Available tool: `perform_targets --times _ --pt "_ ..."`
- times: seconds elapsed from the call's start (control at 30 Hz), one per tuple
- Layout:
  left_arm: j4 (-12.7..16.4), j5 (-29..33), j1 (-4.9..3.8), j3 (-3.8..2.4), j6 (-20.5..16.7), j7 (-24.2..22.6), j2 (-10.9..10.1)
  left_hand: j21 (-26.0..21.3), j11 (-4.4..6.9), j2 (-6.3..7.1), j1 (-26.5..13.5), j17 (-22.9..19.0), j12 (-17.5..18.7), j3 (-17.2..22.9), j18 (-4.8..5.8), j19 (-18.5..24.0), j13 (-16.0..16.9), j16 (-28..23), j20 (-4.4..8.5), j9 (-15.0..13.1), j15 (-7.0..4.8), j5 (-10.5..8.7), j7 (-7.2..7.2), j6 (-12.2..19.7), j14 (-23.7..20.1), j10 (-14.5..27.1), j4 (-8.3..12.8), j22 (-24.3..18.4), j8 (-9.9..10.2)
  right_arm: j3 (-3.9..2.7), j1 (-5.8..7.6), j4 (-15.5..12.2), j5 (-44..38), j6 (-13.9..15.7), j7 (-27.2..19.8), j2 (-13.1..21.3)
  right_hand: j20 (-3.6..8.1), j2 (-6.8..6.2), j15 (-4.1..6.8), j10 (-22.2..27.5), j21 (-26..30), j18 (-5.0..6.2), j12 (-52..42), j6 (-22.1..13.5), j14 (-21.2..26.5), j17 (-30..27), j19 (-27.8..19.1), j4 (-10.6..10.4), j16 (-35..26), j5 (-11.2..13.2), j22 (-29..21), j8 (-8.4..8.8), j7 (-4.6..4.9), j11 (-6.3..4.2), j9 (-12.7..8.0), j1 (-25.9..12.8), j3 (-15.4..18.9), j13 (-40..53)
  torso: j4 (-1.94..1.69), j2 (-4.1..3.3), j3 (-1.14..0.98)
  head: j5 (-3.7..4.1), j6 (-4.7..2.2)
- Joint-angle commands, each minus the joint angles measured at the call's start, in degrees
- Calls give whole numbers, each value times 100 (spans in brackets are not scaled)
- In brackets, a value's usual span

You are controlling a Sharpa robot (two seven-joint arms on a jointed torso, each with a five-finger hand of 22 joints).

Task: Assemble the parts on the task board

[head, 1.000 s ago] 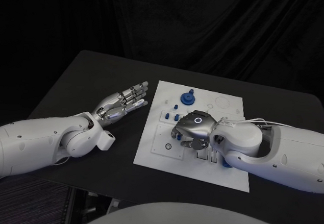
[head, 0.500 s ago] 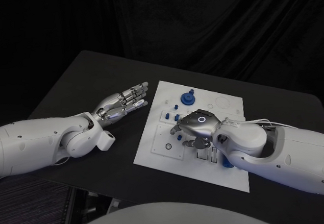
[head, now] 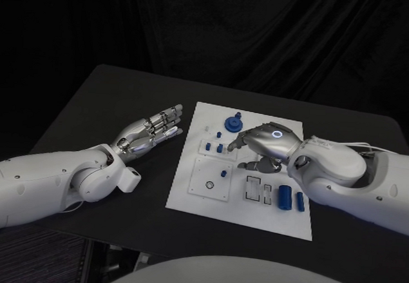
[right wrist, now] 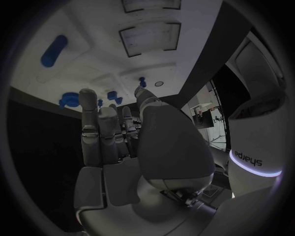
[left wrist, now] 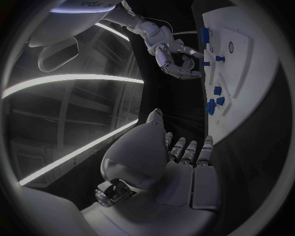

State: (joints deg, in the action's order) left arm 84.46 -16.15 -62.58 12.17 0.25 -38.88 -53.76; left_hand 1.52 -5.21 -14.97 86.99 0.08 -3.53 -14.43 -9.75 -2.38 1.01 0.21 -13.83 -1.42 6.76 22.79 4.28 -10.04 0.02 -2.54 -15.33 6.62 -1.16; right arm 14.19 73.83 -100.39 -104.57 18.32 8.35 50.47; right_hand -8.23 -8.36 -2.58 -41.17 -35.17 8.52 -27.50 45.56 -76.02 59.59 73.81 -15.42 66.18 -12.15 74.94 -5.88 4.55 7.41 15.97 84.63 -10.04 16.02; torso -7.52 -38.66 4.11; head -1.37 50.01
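Note:
The white task board (head: 215,207) lies in the middle of the black table. A round blue gear-like part (head: 234,124) stands at its far edge, with small blue parts (head: 211,145) just nearer and a small blue peg (head: 223,173) on a square panel. Two blue cylinders (head: 285,197) lie side by side at the near right, beside empty slots (head: 254,188). My right hand (head: 265,145) hovers over the board's middle with fingers bent down and nothing in them; the right wrist view shows its fingers (right wrist: 101,132) empty. My left hand (head: 154,131) is held open above the table, left of the board.
Bare black tabletop (head: 105,103) surrounds the board, widest on the far left. My left forearm (head: 44,183) crosses the near left corner and my right forearm (head: 369,184) covers the table right of the board.
My right hand has lifted off the board's near middle and drawn back toward the far right, uncovering the two blue cylinders and the slots. The left hand has stayed put.

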Motion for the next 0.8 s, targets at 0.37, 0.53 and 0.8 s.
perform_targets --times 0.37,0.53,0.8 --pt "47 35 10 -6 -32 -258 -11 -23 -29 0 26 -8 -15 -4 -57 33 3 -21 -14 -10 25 6 -18 -18 -2 22 19 -13 -35 -4 413 -40 1014 -212 470 788 37 -117 25 -184 -1574 -206 626 232 -666 687 715 -133 661 298 651 133 -69 10 -448 -174 186 -671 -6 0 2 259 -1" --pt "61 35 11 -6 -25 -258 -17 -25 -29 1 26 -8 -12 -5 -57 36 2 -21 -13 -10 23 7 -18 -18 -2 23 19 -22 -35 -2 320 36 1037 -219 503 915 40 -138 32 -248 -1574 -203 677 240 -668 664 714 -138 641 416 647 156 -106 3 -516 -210 203 -746 -4 6 2 290 -1" --pt "66 35 11 -6 -19 -255 -31 -24 -29 2 26 -8 -12 -6 -57 35 2 -21 -13 -10 22 10 -18 -16 -2 24 19 -17 -34 -1 162 194 1047 -285 493 906 53 -67 54 -517 -1569 -197 677 437 -679 639 713 -130 614 448 640 99 10 -30 -585 -207 169 -832 11 -14 -1 292 -1"
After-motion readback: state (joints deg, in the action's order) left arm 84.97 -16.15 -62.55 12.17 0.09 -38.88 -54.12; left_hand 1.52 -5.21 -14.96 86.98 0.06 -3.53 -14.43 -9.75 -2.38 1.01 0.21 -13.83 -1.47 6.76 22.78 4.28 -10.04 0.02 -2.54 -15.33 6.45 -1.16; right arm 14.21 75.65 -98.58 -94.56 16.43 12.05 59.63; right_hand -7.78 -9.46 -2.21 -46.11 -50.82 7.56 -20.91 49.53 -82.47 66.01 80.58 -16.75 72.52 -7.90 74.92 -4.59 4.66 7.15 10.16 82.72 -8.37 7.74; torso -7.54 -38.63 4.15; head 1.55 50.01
